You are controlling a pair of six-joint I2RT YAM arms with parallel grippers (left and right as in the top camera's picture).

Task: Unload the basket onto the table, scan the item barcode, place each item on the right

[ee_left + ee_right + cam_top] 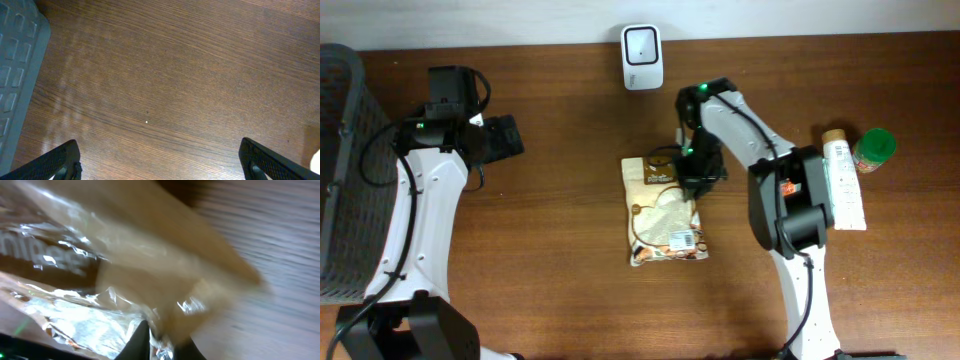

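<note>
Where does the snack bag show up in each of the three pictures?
Overhead: bag lies mid-table, below the white device.
Left wrist: not in it.
Right wrist: bag fills the left and middle, blurred.
Shared landmark: the wooden table, in all three.

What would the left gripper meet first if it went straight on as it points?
Probably the table: only wood shows ahead of the left gripper; the basket lies aside.
</note>
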